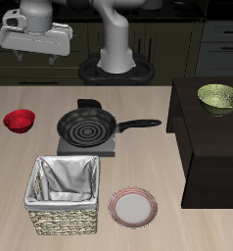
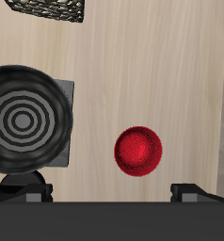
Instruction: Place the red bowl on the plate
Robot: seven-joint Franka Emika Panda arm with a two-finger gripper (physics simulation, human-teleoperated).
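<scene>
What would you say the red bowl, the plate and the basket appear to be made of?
The red bowl looks like glazed ceramic or plastic: a glossy highlight shows. The plate seems matte ceramic, with a pale centre and pinkish ringed rim. The basket looks like woven wicker with a grey cloth lining.

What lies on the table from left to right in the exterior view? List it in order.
Red bowl → wicker basket → frying pan → plate → olive-green bowl.
</scene>
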